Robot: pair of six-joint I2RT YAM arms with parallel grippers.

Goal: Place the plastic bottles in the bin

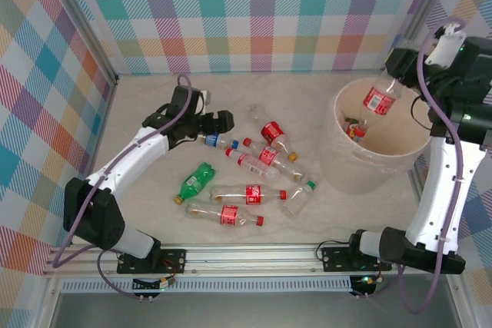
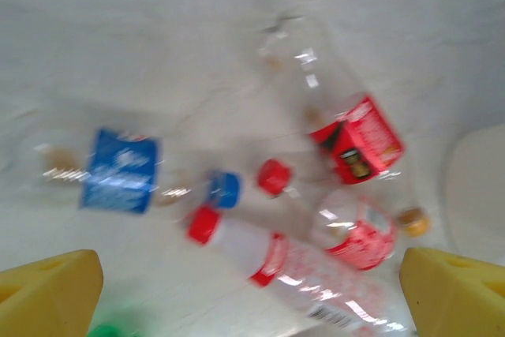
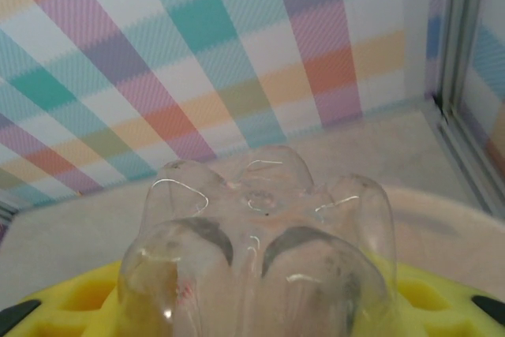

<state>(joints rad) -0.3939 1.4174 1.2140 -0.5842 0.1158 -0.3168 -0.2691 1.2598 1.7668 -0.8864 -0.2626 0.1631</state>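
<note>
Our right claw (image 1: pixel 395 76) pinches a bottle (image 1: pixel 378 96) above the bin (image 1: pixel 342 151).
We risk the bottle bouncing off the rim if dropped off-centre.

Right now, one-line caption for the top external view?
Right jaws hold a red-labelled bottle over the bin; left jaws hang open above the loose bottles on the table.
</note>
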